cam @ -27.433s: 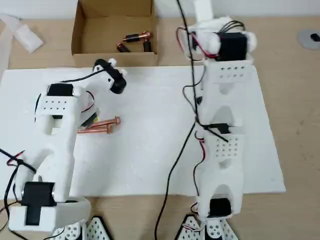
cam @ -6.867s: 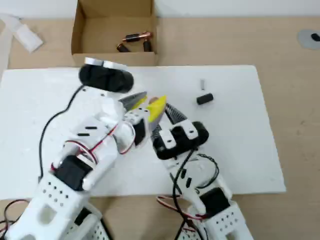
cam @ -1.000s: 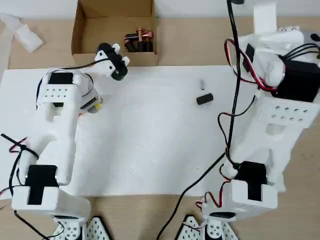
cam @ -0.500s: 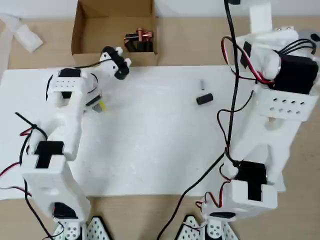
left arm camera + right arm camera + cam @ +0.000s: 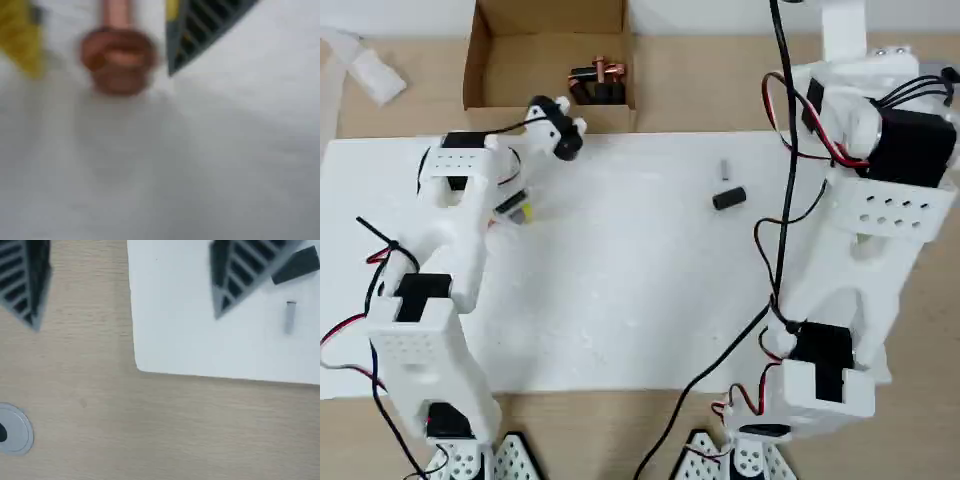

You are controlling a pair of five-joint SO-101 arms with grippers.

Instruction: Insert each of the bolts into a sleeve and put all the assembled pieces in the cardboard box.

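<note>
In the left wrist view a copper bolt point(image 5: 119, 55) lies on the white board, head toward the camera. My left gripper point(image 5: 100, 70) is open, its yellow finger point(image 5: 17, 35) and dark finger point(image 5: 200, 30) on either side of the bolt. From above, that gripper point(image 5: 515, 210) is low over the board's left part. A black sleeve point(image 5: 728, 197) lies on the board right of centre. My right gripper point(image 5: 127, 320) hangs open above the board's corner and bare tabletop, apart from the sleeve point(image 5: 295, 265). The cardboard box point(image 5: 470, 70) holds assembled pieces point(image 5: 600, 82).
A small grey pin point(image 5: 724, 168) lies just beyond the sleeve. The white foam board point(image 5: 640, 280) covers most of the table. The raised right arm point(image 5: 880, 150) stands over its right edge. A grey disc point(image 5: 12, 430) sits in the wooden tabletop.
Over the last second the left arm stretched forward, shifting its gripper slightly right and toward the box. The right arm barely moved. The box holds more pieces than 6.9 s ago.
</note>
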